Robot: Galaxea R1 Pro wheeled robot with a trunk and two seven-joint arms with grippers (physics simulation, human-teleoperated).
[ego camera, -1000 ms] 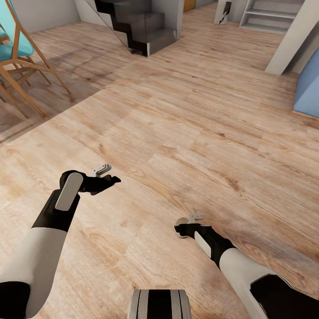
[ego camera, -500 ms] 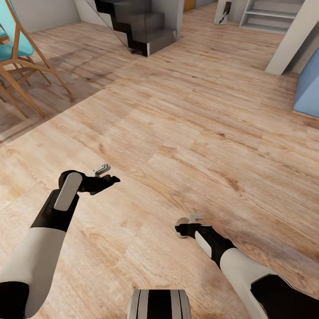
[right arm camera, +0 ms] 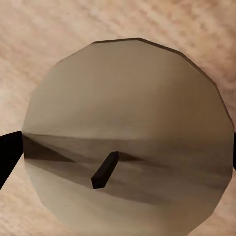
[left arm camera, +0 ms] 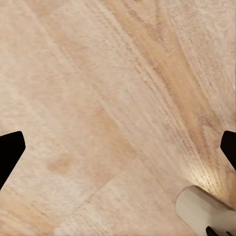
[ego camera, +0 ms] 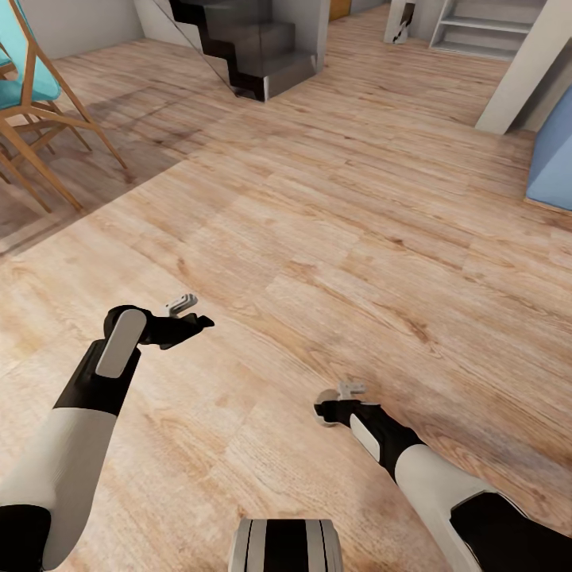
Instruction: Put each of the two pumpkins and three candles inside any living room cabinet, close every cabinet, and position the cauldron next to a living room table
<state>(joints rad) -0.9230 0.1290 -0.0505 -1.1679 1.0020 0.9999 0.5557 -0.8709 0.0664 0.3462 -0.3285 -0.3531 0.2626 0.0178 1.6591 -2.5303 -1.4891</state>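
Note:
A beige-grey candle (right arm camera: 128, 137) with a dark wick sits between the fingers of my right gripper (right arm camera: 118, 157), which is shut on it. The head view shows the candle (ego camera: 325, 398) as a small pale end at the right gripper (ego camera: 338, 396), low over the wood floor. My left gripper (ego camera: 195, 312) hangs open and empty over the floor. In the left wrist view its dark fingertips (left arm camera: 11, 152) stand wide apart, and a beige cylinder end (left arm camera: 204, 214) shows beyond them. Pumpkins, cabinet, cauldron and table are out of view.
A teal chair on wooden legs (ego camera: 36, 103) stands at the far left. Dark stairs (ego camera: 254, 48) rise at the back, with a white pillar (ego camera: 524, 71) and a blue block (ego camera: 554, 155) at the right. Wood floor (ego camera: 334, 222) stretches ahead.

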